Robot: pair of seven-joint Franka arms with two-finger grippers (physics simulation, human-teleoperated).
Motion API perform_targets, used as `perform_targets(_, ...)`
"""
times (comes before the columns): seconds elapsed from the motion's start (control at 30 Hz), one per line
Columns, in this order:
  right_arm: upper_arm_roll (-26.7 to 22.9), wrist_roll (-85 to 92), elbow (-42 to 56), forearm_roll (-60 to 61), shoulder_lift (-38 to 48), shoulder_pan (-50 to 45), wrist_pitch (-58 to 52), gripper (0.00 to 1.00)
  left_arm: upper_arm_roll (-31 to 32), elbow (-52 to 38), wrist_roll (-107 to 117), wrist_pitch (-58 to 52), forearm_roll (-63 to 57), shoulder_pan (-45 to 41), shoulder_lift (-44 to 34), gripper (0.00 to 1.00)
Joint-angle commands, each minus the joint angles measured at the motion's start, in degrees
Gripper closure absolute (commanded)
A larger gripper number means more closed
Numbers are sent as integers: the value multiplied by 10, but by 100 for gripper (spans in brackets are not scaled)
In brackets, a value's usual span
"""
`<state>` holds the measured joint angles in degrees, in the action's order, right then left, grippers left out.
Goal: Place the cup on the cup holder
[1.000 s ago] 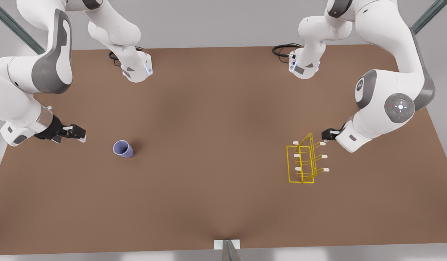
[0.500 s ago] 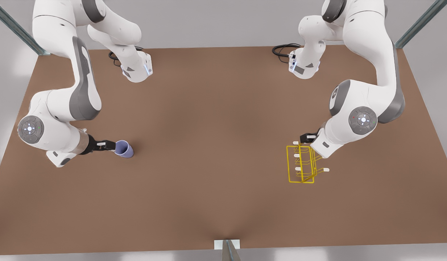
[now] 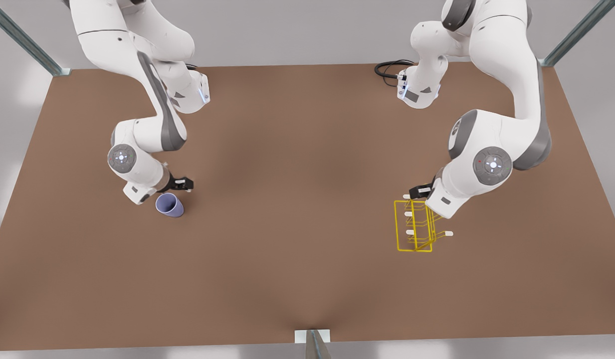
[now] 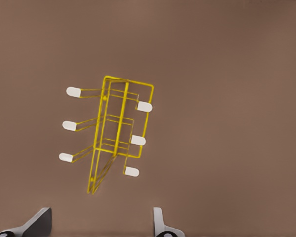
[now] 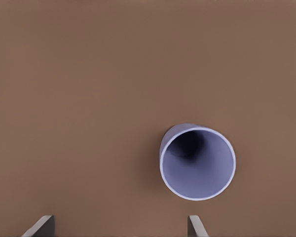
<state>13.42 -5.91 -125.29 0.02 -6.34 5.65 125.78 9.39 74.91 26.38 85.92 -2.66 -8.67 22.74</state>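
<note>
The lavender-blue cup (image 3: 169,205) stands on the brown table at the front view's left, its open mouth (image 5: 197,162) facing up. My right gripper (image 3: 183,183) hovers just behind it, open (image 5: 118,226), with nothing between the fingers and the cup off to one side of them. The yellow wire cup holder (image 3: 416,224) with white-tipped prongs stands at the front view's right. My left gripper (image 3: 418,190) hangs over its far end, open (image 4: 99,224) and empty, looking down on the holder (image 4: 113,133).
Both arm bases (image 3: 187,94) (image 3: 419,89) and a black cable (image 3: 389,67) sit at the table's far edge. A small white bracket (image 3: 312,336) is at the near edge. Bare brown tabletop (image 3: 297,209) lies between the cup and the holder.
The right arm swung in from the front view's left, passed close by the cup, and its gripper now sits just behind it. The left gripper moved in over the holder's far end.
</note>
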Motion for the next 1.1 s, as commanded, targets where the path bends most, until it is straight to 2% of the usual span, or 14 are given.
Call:
perform_targets(0.0, -4, -33, 0, -23, -12, 23, 75, 0, 0, 0, 62, 0, -1, 0, -1, 0)
perform_targets(0.03, -4, -34, 7, -93, -22, 24, 51, 0, 0, 0, 62, 0, -1, 0, -1, 0)
perform_targets(0.43, 37, -46, 2, -62, -43, 54, 95, 0, 0, 2, 63, 0, -4, -14, 4, 0)
perform_targets(0.47, 64, -45, -2, -62, -44, 80, 109, 0, 0, 2, 63, -1, -5, -14, 3, 0)
perform_targets(0.5, 113, -45, -2, -62, -51, 127, 109, 0, 0, 2, 63, -2, -4, -14, 3, 0)
perform_targets(0.53, 124, -45, -2, -62, -53, 139, 110, 0, 0, 3, 63, -2, -4, -14, 3, 0)
perform_targets(0.6, 129, -47, -16, -59, -55, 137, 148, 0, 0, 3, 62, -3, -5, -14, 3, 0)
perform_targets(1.07, 140, -50, -58, -61, -51, 156, 179, 0, 0, 7, 73, -7, -5, -30, 9, 0)
